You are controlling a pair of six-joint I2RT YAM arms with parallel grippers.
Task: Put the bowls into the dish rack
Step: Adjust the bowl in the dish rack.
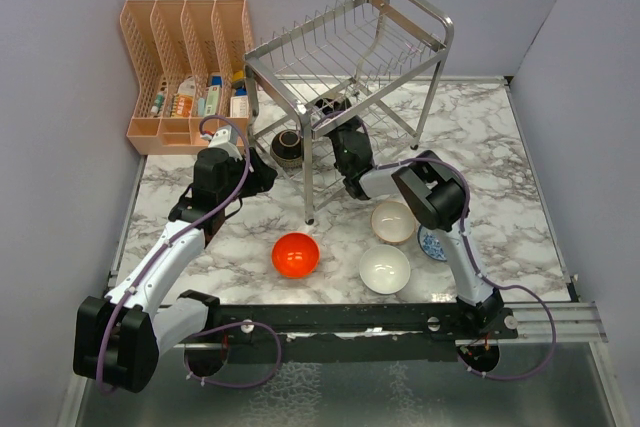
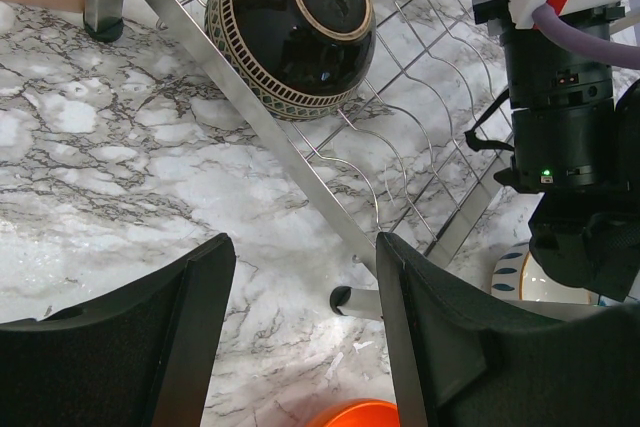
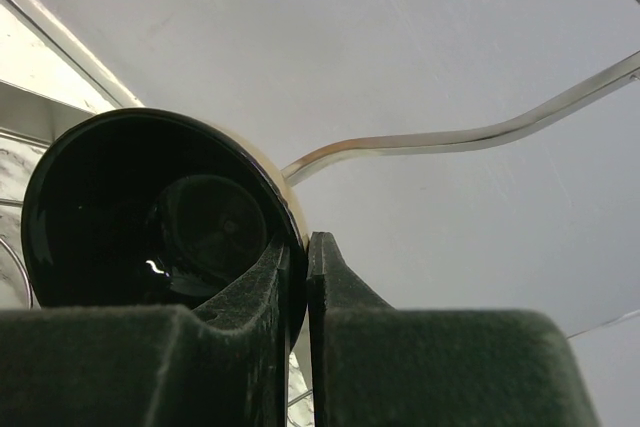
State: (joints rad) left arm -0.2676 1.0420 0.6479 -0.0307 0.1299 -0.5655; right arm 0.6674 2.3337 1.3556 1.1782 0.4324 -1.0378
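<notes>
Bowls are split between the marble table and the dish rack. A black glossy bowl is pinched by its rim in the right gripper. The jaws are closed thin on the wall, with one finger inside the bowl and one outside. This rim grip is judged to be chosen so that the bowl can be carried on edge and slipped between the wires. In the overhead view the bowl is held low, beneath the rack's upper tier and apparently over the lower one, so the placing step seems to be in hand.

A dark brown bowl with a patterned band is already lodged at the left end of the lower tier. It is tipped so that its foot ring faces the left wrist camera, and it is propped by the wires. The left gripper is held near it with jaws apart and nothing between them. It is probably kept there out of the other arm's way.

Four bowls are left upright on the table in front of the rack. The red-orange bowl, the white bowl and the beige-pink bowl are fully in view. The blue-patterned bowl is partly hidden by the right arm. Most of the loading is therefore judged to remain.
</notes>
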